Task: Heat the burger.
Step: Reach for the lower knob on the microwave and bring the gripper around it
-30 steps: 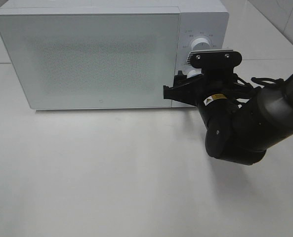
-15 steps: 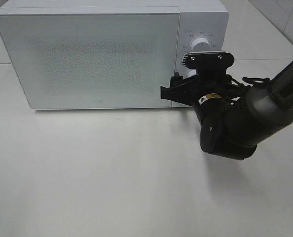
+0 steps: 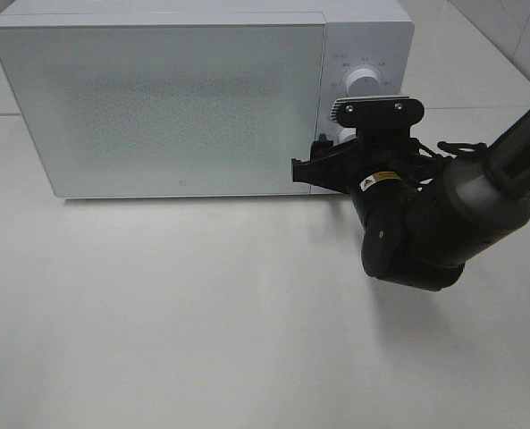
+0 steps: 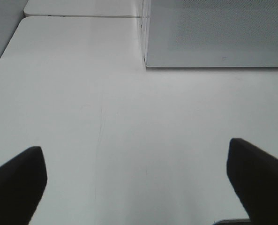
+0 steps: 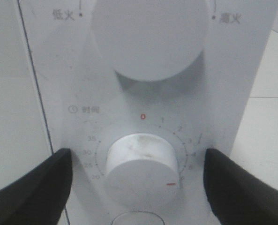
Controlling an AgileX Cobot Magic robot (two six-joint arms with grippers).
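Burger: not visible in any view. The microwave (image 3: 184, 98) has its door (image 3: 157, 103) shut and the panel is frosted, so my guess is it's inside, but that can't be confirmed.

Control strip is at 3 o'clock of the door. It has a power knob (image 5: 150, 37) above and a timer knob (image 5: 141, 166) below.

Right jaws are spread, one on each side of the timer knob with a gap on both sides, so nothing is pinched. They line up squarely on the knob because the timer is what starts the heating. The right arm (image 3: 425, 232) comes in low from 4 o'clock of the microwave, which puts the wrist face-on to the panel.

The knob's red pointer sits near 4 o'clock on its dial, off the zero at 12. My read is the timer is already set or partly wound, and I can't tell if the oven is running.

Left jaws are spread wide and empty, hanging over bare bench (image 4: 129, 117). The microwave's front corner is at 1 o'clock in that wrist view. They look parked, since the dial needs only one arm.

Risk: the knob is smooth and round, so an off-centre close would slip rather than turn it.
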